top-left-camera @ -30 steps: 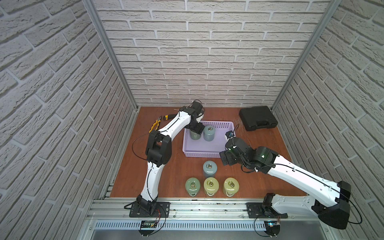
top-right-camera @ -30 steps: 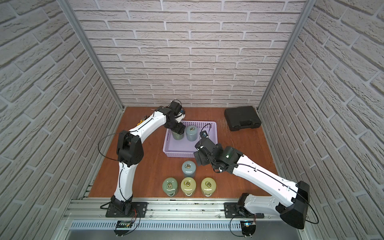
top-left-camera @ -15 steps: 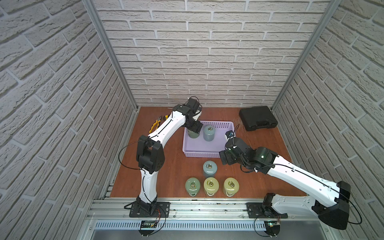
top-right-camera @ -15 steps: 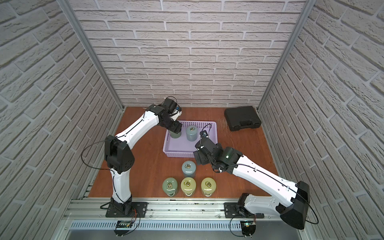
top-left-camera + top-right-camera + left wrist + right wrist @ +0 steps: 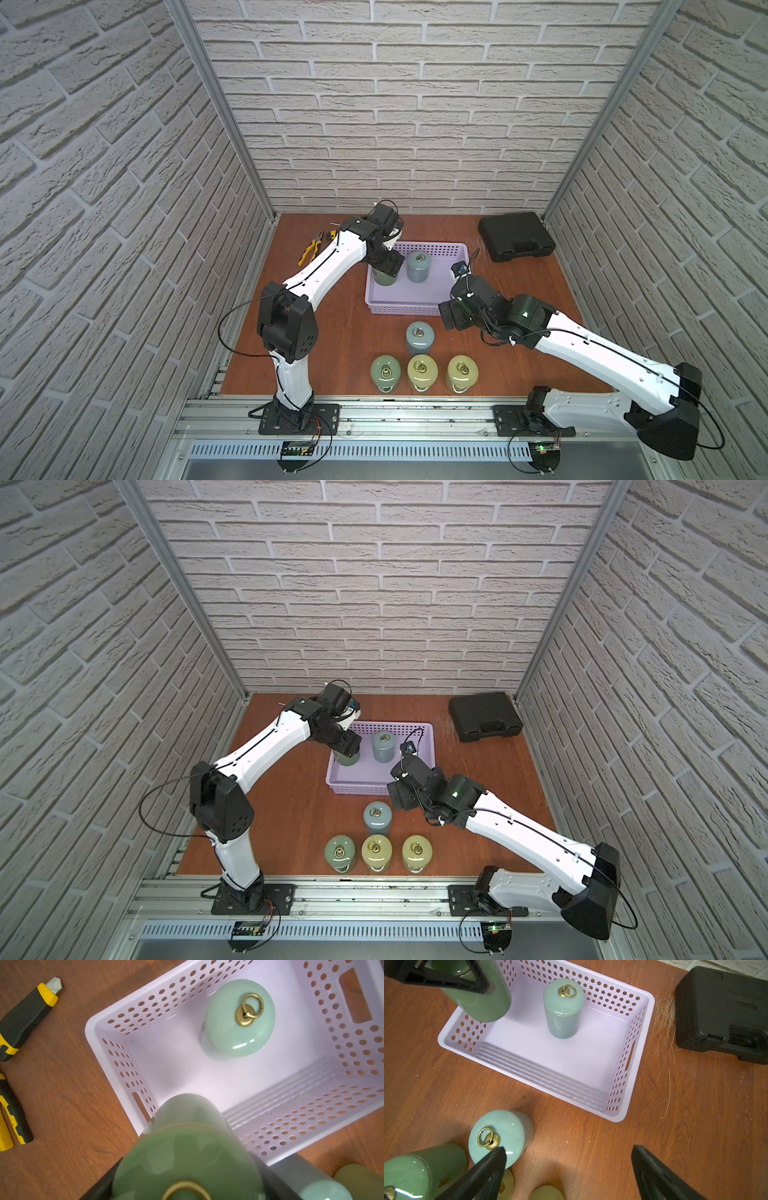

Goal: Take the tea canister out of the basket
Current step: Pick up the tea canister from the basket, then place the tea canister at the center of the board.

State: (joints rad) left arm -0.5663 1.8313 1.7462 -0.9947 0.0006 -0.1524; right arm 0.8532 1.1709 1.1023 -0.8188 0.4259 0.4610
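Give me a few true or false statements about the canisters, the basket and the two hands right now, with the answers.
1. The left hand grips a dark green canister. True.
2. Three canisters stand in the basket. False: only one pale canister stands free inside.
3. The right hand is shut on a canister. False: it is open and empty.
4. A blue-grey canister stands on the table outside the basket. True.
5. The black case lies open. False: it is closed.

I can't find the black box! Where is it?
In a top view the black box lies in the table's far right corner, just right of the purple basket.
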